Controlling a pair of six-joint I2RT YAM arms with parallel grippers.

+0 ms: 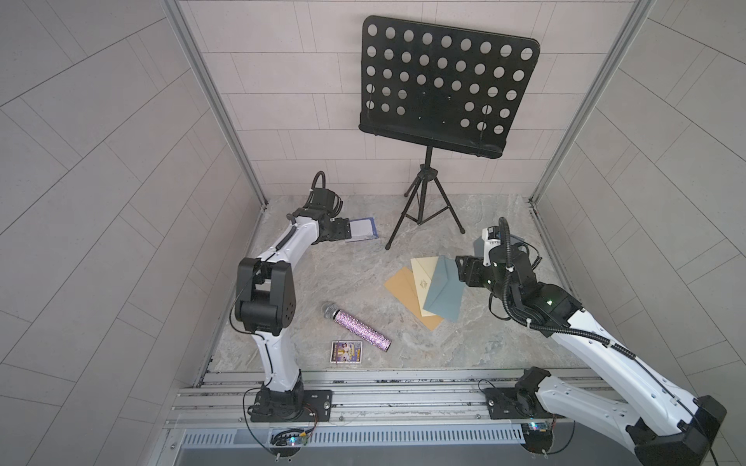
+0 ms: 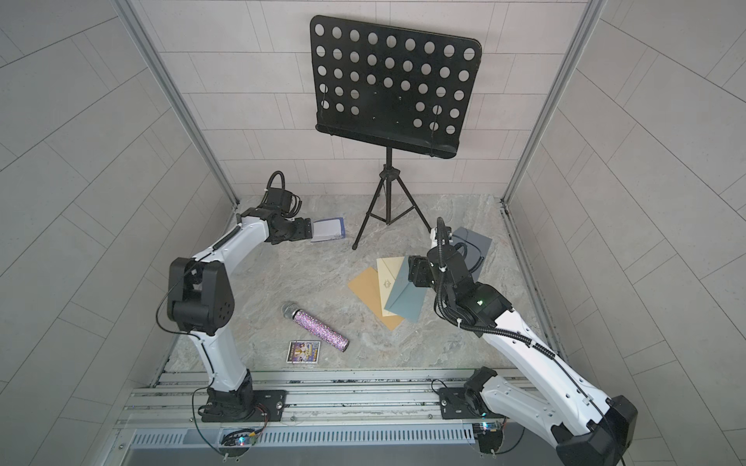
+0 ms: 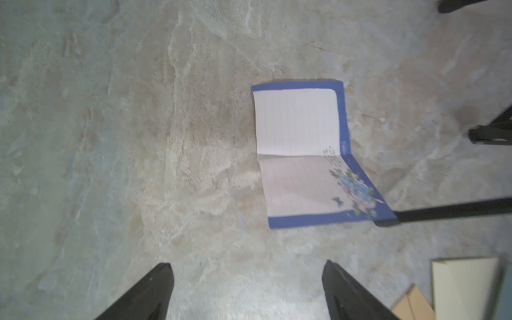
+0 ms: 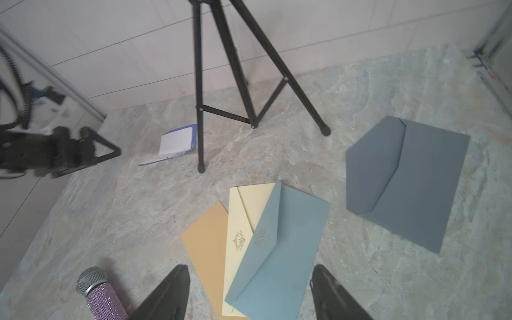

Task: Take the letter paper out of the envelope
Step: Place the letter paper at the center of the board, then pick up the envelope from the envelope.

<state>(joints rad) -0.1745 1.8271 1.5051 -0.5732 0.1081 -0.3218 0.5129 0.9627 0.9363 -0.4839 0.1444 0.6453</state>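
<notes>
Left tool (image 3: 246,267) gapes wide, empty; blue-bordered lined letter paper (image 3: 299,155) lies creased on the marble surface (image 3: 138,138) at its one o'clock, by a black tripod leg (image 3: 457,212). Right tool (image 4: 250,267): spread, empty, above fanned paper envelopes (image 4: 277,249).

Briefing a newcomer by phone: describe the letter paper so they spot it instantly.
Start at the black music stand and follow its tripod leg toward the left arm. Just beside that foot lies the letter paper: a creased, lined white sheet with a blue border and flowers, unlike the solid-coloured envelopes.
</notes>
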